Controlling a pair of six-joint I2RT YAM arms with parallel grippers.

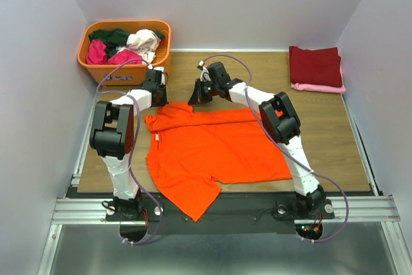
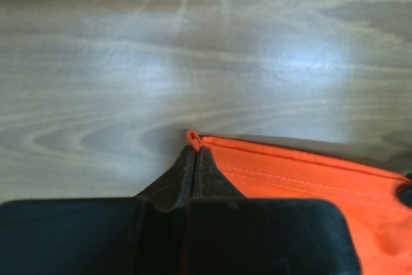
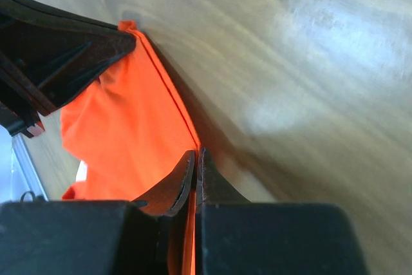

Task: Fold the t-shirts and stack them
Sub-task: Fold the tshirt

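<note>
Soft orange cloth t-shirt (image 1: pixel 219 146) is being clamped at its edge by left gripper (image 2: pixel 195 152) and right gripper (image 3: pixel 197 158) on glossy wood-grain table (image 1: pixel 322 127).

Right pincer (image 3: pixel 196 159) pinches the orange t-shirt (image 3: pixel 122 127) hem; left pincer (image 3: pixel 127 33) seemingly grips its corner

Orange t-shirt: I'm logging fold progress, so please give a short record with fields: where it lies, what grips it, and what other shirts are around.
shirt: orange t-shirt, spread on the table, one corner past the near edge
left gripper: shut on a corner of the shirt's far edge
right gripper: shut on the same far edge, further right
tub: orange tub, far left, holding crumpled shirts
stack: dark red shirt folded on a pink shirt, far right
</note>
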